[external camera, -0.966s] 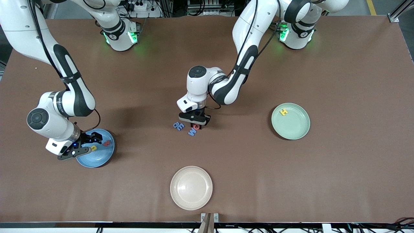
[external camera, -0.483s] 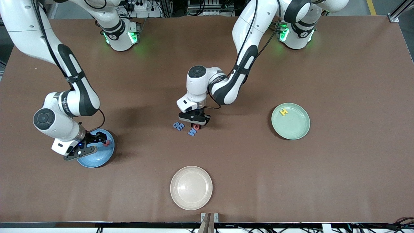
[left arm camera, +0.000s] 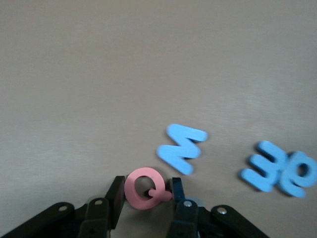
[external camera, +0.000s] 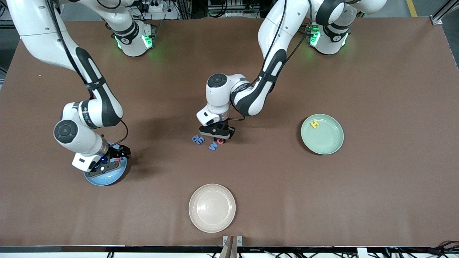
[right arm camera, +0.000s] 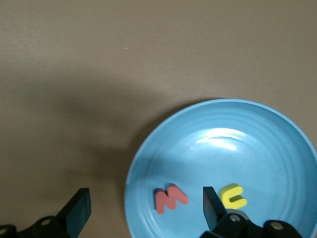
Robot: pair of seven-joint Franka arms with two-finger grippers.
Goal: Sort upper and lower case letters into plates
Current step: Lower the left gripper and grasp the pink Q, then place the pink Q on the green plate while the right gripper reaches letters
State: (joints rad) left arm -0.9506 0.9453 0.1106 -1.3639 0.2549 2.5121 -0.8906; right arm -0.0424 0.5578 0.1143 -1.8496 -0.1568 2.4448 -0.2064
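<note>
My left gripper [left arm camera: 146,191] is shut on a pink-red letter Q [left arm camera: 143,187], its pads on either side of it, low at the table's middle [external camera: 219,140]. A blue M [left arm camera: 181,148] lies just beside it, and two blue letters [left arm camera: 280,170] lie together a little toward the right arm's end. My right gripper [right arm camera: 146,207] hangs open over the edge of the blue plate [right arm camera: 257,148], holding nothing. In that plate lie a red m [right arm camera: 170,198] and a small yellow letter [right arm camera: 233,195]. The pale green plate [external camera: 328,141] holds a yellow H [external camera: 315,124].
A cream-beige plate [external camera: 212,208] with nothing in it sits near the table's front edge, nearer to the front camera than the letters. The blue plate [external camera: 102,179] is at the right arm's end and the green plate at the left arm's end.
My left gripper's fingers closed a little further on the Q and hardly moved. My right arm shifted over the blue plate toward the table's middle, now covering the yellow letter in the front view.
</note>
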